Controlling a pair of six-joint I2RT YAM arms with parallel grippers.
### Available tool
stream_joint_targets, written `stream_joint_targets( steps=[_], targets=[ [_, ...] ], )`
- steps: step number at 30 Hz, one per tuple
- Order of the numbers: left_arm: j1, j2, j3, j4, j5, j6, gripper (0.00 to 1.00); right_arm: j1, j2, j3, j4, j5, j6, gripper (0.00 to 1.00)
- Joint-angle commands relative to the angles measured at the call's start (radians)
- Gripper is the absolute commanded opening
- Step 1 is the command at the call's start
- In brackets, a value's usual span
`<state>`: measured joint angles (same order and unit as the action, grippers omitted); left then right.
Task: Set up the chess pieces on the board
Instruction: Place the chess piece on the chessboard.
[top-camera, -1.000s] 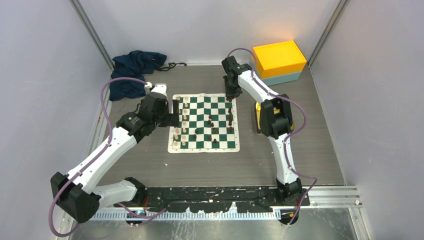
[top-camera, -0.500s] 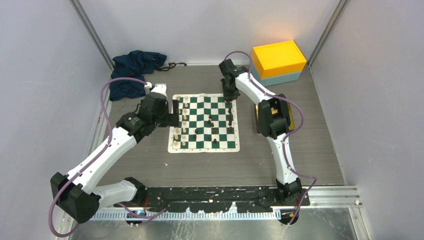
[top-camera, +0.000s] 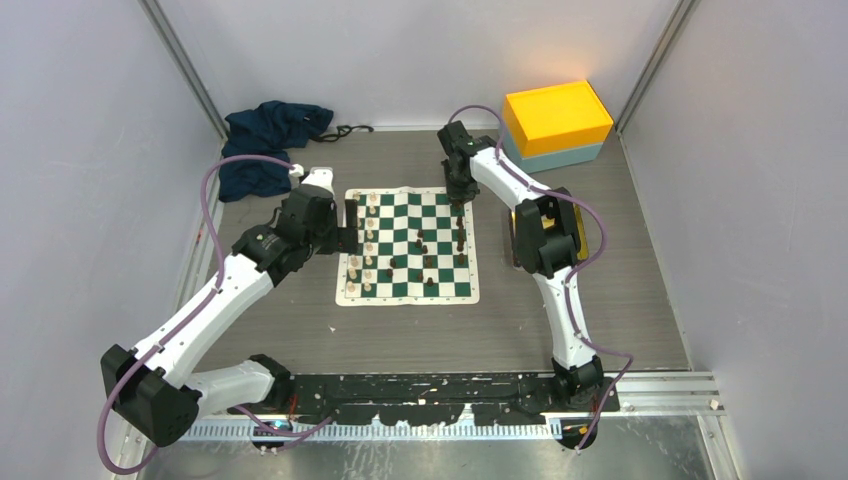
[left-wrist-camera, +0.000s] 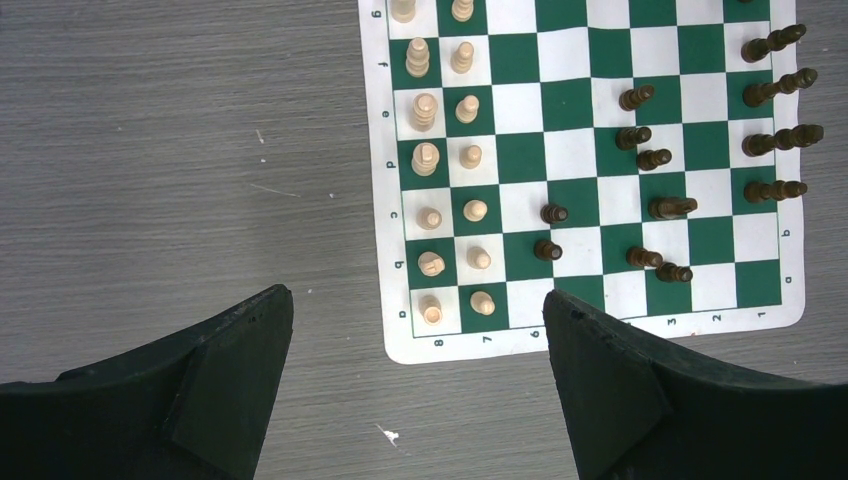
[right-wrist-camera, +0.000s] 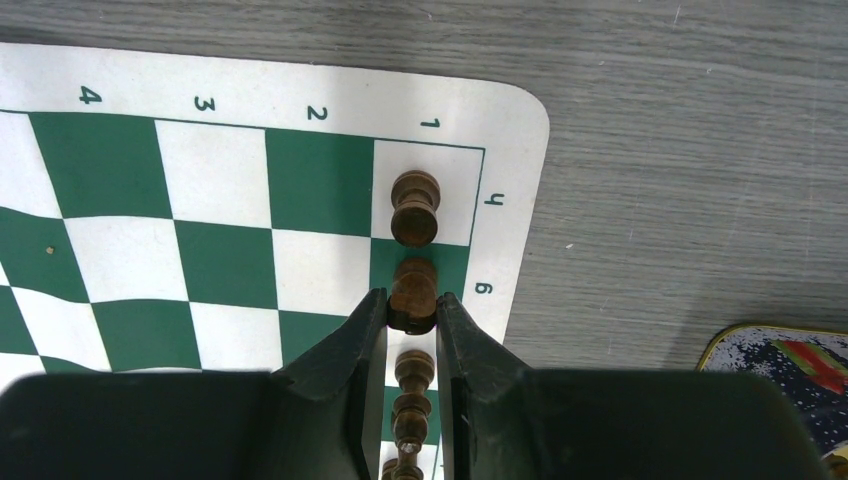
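The green and white board lies mid-table. Cream chess pieces stand in two columns along its left side, and they also show in the left wrist view. Dark pieces stand on its right side and middle. My right gripper is at the board's far right corner. In the right wrist view it is shut on a dark piece over the green square next to the corner one, where another dark piece stands. My left gripper is open and empty above the board's left edge.
An orange and teal box stands at the back right. A dark blue cloth lies at the back left. A gold-rimmed tray lies right of the board, mostly under my right arm. Grey walls enclose the table.
My right gripper has come down slightly over the board's far right corner. The left arm has not moved.
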<state>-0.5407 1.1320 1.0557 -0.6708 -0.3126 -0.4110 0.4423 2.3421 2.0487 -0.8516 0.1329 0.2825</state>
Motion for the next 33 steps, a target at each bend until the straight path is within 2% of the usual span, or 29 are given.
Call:
stream_joint_targets(
  steps=[1, 6, 9, 13, 18, 33],
  targets=[
    [0.005, -0.018, 0.005, 0.012, 0.006, 0.003, 0.96, 0.005, -0.001, -0.005, 0.028, 0.011, -0.008, 0.01],
    [0.006, -0.017, 0.006, 0.013, 0.006, 0.001, 0.96, 0.005, -0.013, -0.026, 0.032, 0.009, -0.005, 0.03],
    [0.006, -0.014, 0.01, 0.014, 0.009, 0.003, 0.96, 0.005, -0.019, -0.034, 0.035, 0.004, -0.005, 0.11],
    [0.005, -0.011, 0.011, 0.014, 0.009, 0.003, 0.96, 0.005, -0.027, -0.037, 0.034, 0.001, -0.008, 0.3],
    [0.005, -0.013, 0.011, 0.014, 0.01, 0.003, 0.96, 0.007, -0.036, -0.038, 0.031, -0.003, -0.011, 0.38],
    [0.005, -0.016, 0.021, 0.011, 0.012, 0.003, 0.96, 0.015, -0.072, -0.002, 0.017, 0.012, -0.029, 0.42]
  ],
)
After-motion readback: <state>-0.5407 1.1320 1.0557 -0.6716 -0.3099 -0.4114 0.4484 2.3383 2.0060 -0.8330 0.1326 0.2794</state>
